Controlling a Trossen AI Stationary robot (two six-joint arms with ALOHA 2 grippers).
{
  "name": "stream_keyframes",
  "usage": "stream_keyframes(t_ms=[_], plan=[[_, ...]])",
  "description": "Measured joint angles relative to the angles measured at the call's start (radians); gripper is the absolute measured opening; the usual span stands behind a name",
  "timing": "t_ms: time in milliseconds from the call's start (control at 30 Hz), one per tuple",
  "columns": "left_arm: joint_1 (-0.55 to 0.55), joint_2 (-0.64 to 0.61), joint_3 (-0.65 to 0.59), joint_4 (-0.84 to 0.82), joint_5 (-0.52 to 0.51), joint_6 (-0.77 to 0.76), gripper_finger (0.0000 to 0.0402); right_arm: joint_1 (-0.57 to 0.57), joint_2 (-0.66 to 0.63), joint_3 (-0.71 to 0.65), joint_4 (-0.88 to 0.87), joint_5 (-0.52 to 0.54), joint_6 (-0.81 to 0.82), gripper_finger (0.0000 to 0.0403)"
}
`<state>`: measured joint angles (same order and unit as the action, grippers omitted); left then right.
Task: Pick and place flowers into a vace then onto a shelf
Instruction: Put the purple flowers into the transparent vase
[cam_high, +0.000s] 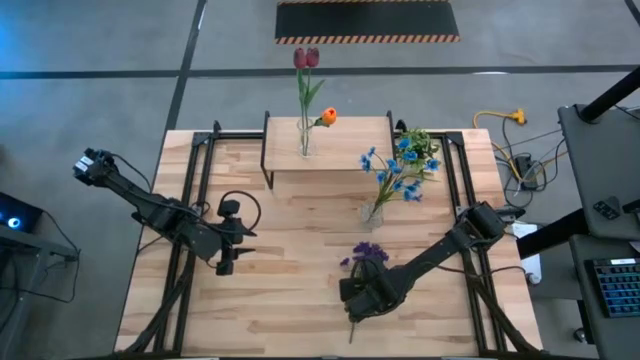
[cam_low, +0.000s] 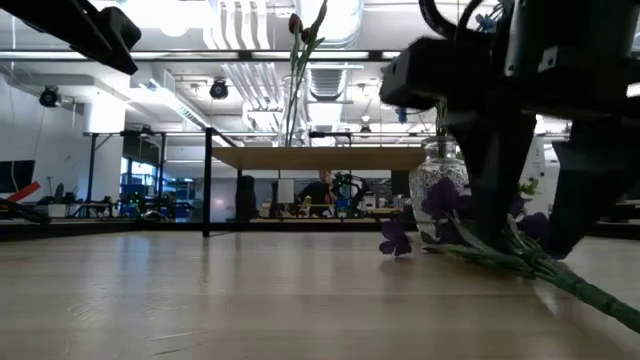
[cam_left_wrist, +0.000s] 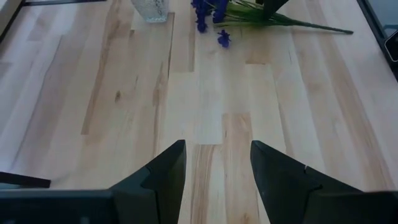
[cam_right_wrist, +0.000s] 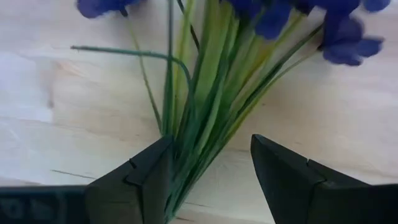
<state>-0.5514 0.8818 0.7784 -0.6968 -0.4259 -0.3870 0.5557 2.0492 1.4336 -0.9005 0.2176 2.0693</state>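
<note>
Two vases, four flower stems; right gripper open astride purple bunch; left gripper open, empty.

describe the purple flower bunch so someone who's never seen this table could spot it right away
On the light wood table, look near the front edge on the right arm's side, where the right gripper straddles green stems with open fingers. There lies the purple flower bunch, flat on the wood. Unlike the blue small-blossom spray and dark red tulips, it stands in no vase.
</note>
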Motion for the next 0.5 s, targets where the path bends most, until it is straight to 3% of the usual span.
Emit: stream_keyframes(t_ms=[267, 500], plan=[[0.0, 0.0, 0.0, 0.0, 0.0, -0.027, 0.0164, -0.002, 0.009, -0.022, 0.041, -0.01, -0.001, 0.0193], [0.0, 0.0, 0.0, 0.0, -0.002, -0.053, 0.0164, 0.006, 0.009, -0.023, 0.048, -0.009, -0.031, 0.0118]])
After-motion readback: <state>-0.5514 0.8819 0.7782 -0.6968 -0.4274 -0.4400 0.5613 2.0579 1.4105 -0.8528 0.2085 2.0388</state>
